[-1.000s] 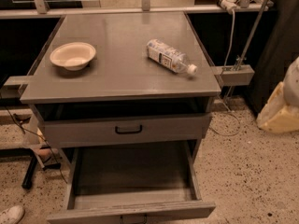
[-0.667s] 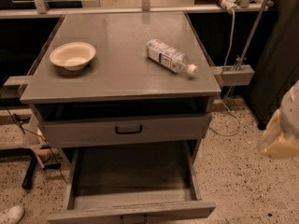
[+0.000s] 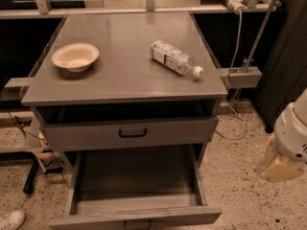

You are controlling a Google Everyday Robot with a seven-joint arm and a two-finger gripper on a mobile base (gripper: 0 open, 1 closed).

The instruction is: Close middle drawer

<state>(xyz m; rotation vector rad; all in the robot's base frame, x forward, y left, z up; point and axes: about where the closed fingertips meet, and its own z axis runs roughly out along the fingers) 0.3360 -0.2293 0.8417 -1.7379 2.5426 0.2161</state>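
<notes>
Jaws: at the tip of my arm (image 3: 287, 145), white and cream housing at the right edge of the camera view, low, over the speckled floor (image 3: 240, 176) to the right of the desk (image 3: 120, 85). Can't tell if the jaws are apart or together.

Middle drawer (image 3: 136, 186): down and to the left of the jaws, well apart, no contact. Its right side wall is the nearest part to me, with a strip of bare floor between us. It sits under the top drawer (image 3: 96, 137) and is pulled far out of the desk toward the camera, at the bottom of the view.

Look: grey wood, deep box, flat grey bottom, thin side walls. Low front panel with a worn, lighter top edge. Its small black handle is only just visible at the bottom edge of the view, mostly cut off.

Orientation: long axis runs front to back, from the desk body out toward the camera. The front panel faces the camera and lies crosswise, with its right end slightly higher in the view than its left. Open side faces up.

The top drawer is out only a little, with its black handle centred on the front. On the desk top: a cream bowl (image 3: 75, 56) at left and a plastic bottle (image 3: 175, 58) on its side at right, cap toward the right front corner.
</notes>
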